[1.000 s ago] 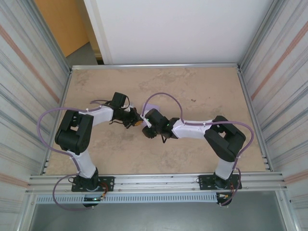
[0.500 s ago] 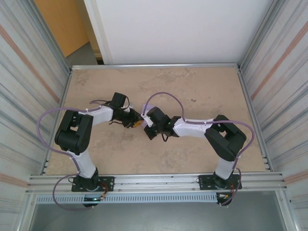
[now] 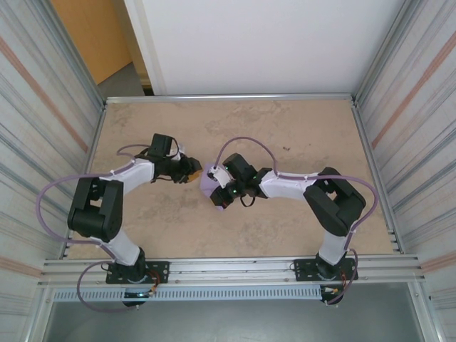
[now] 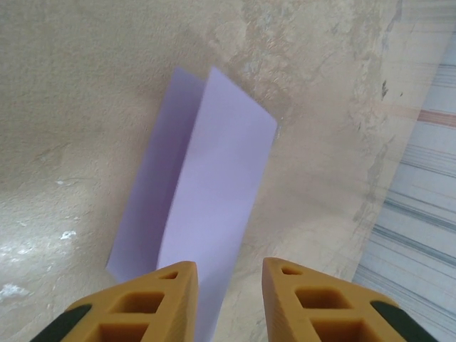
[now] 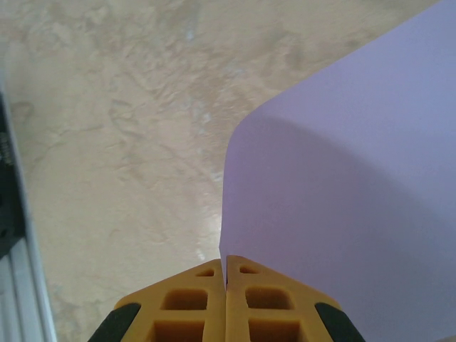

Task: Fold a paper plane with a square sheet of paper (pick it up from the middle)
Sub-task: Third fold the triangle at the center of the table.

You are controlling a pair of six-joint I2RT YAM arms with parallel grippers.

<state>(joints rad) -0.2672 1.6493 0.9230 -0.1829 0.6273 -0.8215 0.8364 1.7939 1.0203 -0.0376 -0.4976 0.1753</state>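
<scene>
The right gripper (image 5: 226, 261) is squeezed tight on one edge of the folded purple paper (image 5: 342, 199), near the middle of the table (image 5: 107, 142). The left gripper (image 4: 229, 269) is a little open, holding nothing.

No legible text, label or number on any surface.

Overhead looks down; close wrist views share the paper (image 4: 214, 178).

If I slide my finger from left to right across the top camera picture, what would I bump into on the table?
Left arm's black elbow → left gripper → purple paper → right arm's white forearm → right arm's black elbow.
</scene>
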